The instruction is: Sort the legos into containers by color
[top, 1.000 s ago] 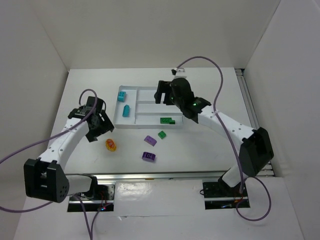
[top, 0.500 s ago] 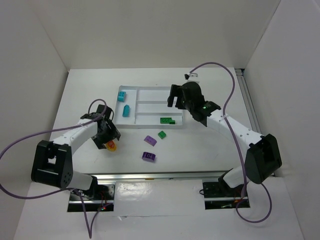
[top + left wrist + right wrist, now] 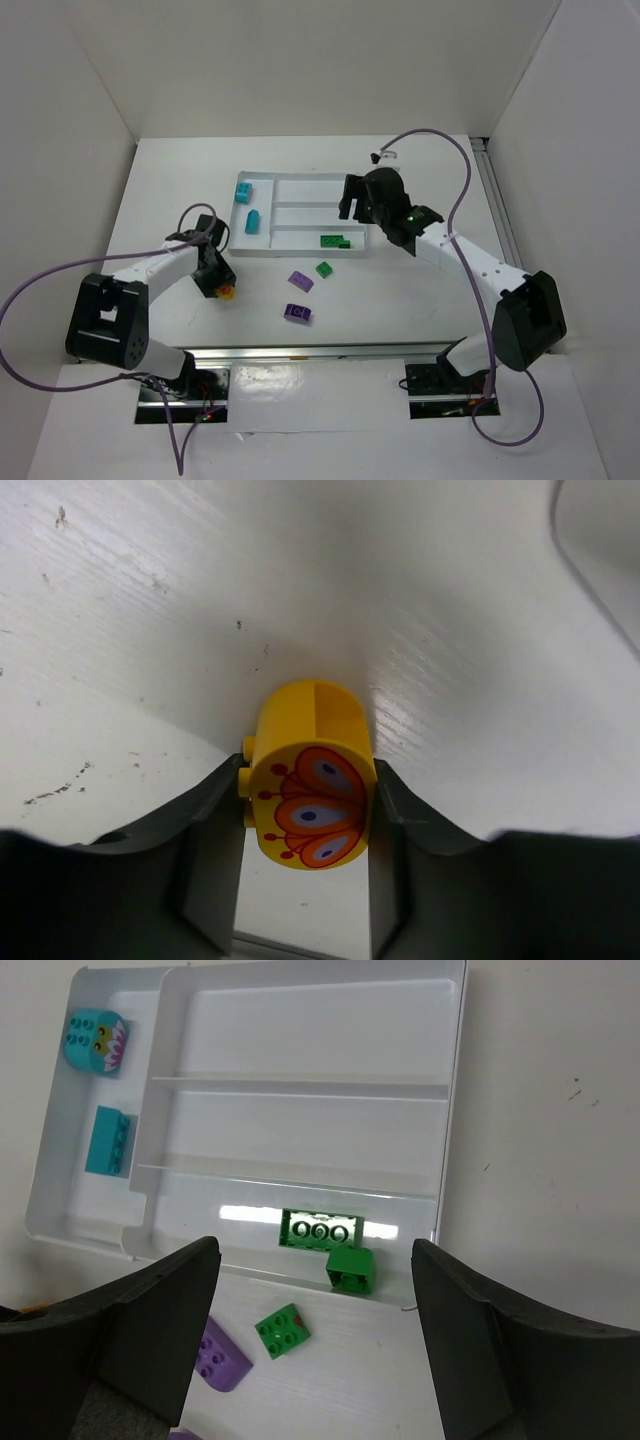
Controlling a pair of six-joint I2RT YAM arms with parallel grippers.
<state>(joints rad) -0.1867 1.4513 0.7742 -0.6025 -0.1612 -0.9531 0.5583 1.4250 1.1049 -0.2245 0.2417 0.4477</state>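
Observation:
A rounded orange-yellow lego (image 3: 310,780) with a printed orange pattern lies on the table, left of the tray. My left gripper (image 3: 305,880) is shut on it, one finger (image 3: 212,850) pressed against each side; from above it shows as the yellow piece (image 3: 229,292) under the left gripper (image 3: 220,280). The white tray (image 3: 300,177) holds two cyan legos (image 3: 243,190) (image 3: 252,221) in its narrow left section and green legos (image 3: 335,241) in the nearest long section. My right gripper (image 3: 313,1250) hovers open over the tray's right end, holding nothing.
A loose green lego (image 3: 324,269) (image 3: 281,1330) and two purple legos (image 3: 300,281) (image 3: 297,313) lie on the table in front of the tray. The tray's two far long sections (image 3: 300,1060) hold nothing. White walls enclose the table.
My left gripper came down onto the orange-yellow piece and closed on it. The right gripper drew back to the right over the tray and stayed open.

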